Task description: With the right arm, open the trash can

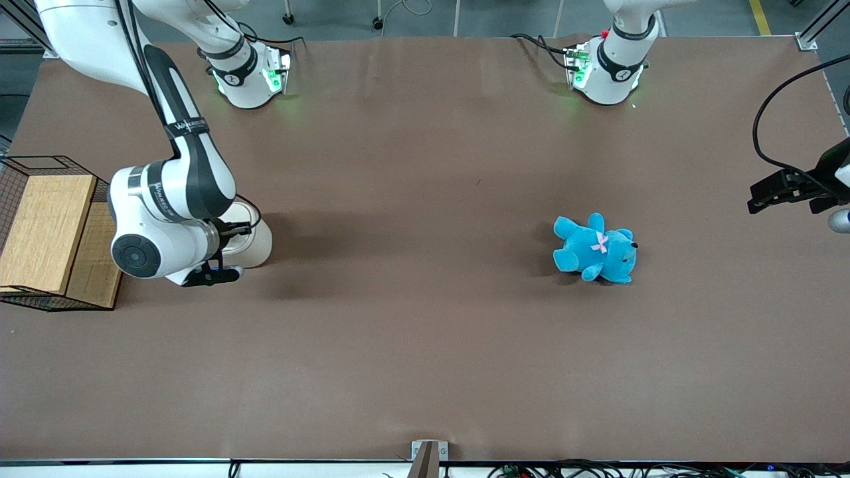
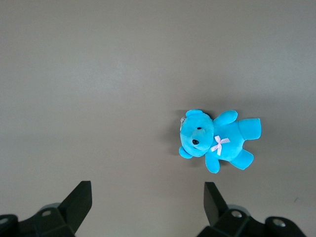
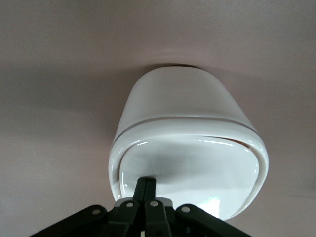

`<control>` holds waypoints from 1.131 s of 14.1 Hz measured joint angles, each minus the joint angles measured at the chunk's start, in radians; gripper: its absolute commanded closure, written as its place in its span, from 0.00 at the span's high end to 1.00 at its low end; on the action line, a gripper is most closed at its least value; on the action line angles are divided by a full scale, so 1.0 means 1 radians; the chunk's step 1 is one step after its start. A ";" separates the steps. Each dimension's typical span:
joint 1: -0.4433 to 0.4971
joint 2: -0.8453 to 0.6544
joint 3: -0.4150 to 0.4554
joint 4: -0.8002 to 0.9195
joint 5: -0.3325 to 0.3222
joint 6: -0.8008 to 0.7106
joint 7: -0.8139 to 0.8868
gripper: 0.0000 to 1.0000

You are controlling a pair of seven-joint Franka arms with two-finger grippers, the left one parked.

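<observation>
The trash can [image 1: 260, 243] is a small cream-white bin on the brown table, mostly hidden under the right arm [image 1: 172, 199] in the front view. In the right wrist view the trash can [image 3: 182, 113] fills the middle, and its flip lid [image 3: 197, 168] lies flat and closed. My gripper [image 3: 146, 181] is shut, fingers pressed together with nothing between them. The tips rest against the lid's top surface near its rim. In the front view the gripper [image 1: 244, 230] reaches onto the can from the working arm's end of the table.
A wood-and-wire-mesh box [image 1: 46, 232] stands at the table edge at the working arm's end, close beside the arm's wrist. A blue teddy [image 1: 594, 249] lies toward the parked arm's end; it also shows in the left wrist view [image 2: 219, 140].
</observation>
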 measured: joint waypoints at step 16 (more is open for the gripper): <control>-0.119 -0.140 -0.020 0.216 -0.001 -0.221 -0.089 1.00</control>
